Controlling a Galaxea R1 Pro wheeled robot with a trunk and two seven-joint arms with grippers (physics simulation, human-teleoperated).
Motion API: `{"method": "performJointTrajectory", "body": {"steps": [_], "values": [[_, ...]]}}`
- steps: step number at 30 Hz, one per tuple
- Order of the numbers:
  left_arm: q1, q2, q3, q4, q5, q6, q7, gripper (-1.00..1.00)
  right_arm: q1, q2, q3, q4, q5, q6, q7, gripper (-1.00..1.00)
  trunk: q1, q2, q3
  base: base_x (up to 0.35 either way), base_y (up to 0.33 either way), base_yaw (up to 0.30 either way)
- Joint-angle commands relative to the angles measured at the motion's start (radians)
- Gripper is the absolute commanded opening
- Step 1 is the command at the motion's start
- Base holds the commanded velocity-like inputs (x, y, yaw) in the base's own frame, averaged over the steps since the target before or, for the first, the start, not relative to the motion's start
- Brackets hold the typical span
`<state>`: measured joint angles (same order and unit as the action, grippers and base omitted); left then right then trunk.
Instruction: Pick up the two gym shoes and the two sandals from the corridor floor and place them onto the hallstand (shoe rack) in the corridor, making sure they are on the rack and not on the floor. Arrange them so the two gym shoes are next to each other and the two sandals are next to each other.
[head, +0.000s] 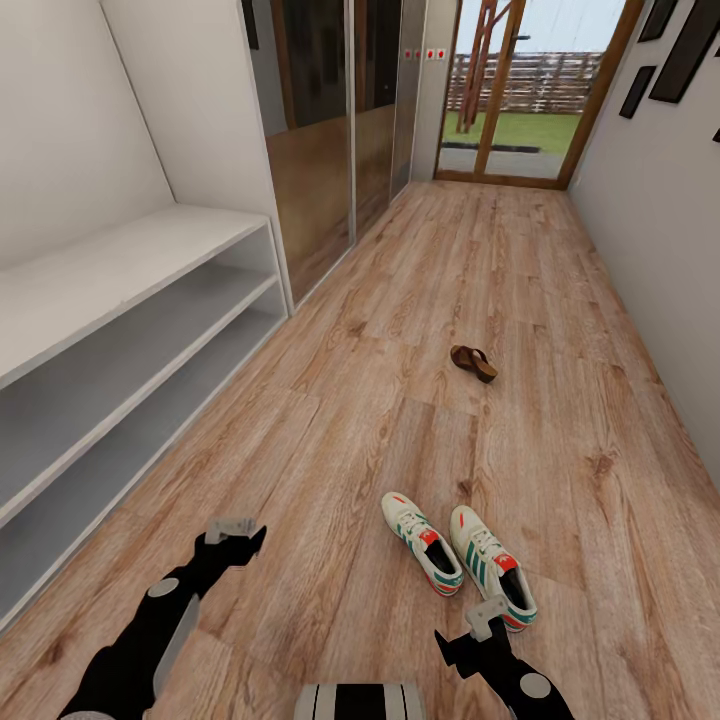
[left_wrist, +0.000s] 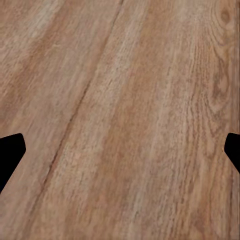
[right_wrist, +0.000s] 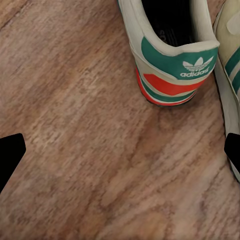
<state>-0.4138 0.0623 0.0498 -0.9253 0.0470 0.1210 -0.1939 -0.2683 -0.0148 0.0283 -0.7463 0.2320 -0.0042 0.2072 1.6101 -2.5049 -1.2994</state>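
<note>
Light brown wood-plank corridor floor (head: 400, 300); wide white-grey hallstand (head: 120, 330) along the left wall, shelves bare. Two cream, teal-striped gym shoes (head: 458, 555) side by side on floor, near right gripper (head: 478, 625), fingers spread. One dark-brown sandal (head: 473, 362) farther off. Left gripper (head: 232, 530) over planks, fingers spread.

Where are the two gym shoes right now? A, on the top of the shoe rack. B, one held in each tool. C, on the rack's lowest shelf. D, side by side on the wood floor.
D: the two gym shoes lie side by side on the corridor floor, just ahead of the empty right tool.
</note>
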Motion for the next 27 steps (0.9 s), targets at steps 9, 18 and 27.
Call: {"method": "performJointTrajectory", "body": {"steps": [9, 18, 27], "values": [[0.002, 0.003, 0.006, -0.063, 0.006, 0.060, -0.051, 1.00, 0.000, -0.001, 0.001, -0.001, 0.009, 0.000, 0.001, 1.00, 0.000, 0.000, -0.001, 0.000, 0.000, 0.000], [0.002, 0.006, 0.010, -0.030, 0.008, 0.059, -0.069, 1.00, 0.000, -0.001, 0.001, -0.002, 0.009, 0.000, 0.001, 1.00, 0.002, -0.001, -0.020, 0.000, 0.000, 0.000], [0.001, 0.006, 0.010, -0.022, 0.009, 0.059, -0.070, 1.00, 0.000, -0.001, 0.000, -0.002, 0.009, -0.001, 0.001, 1.00, 0.002, -0.001, -0.020, 0.000, 0.000, 0.000]]}}
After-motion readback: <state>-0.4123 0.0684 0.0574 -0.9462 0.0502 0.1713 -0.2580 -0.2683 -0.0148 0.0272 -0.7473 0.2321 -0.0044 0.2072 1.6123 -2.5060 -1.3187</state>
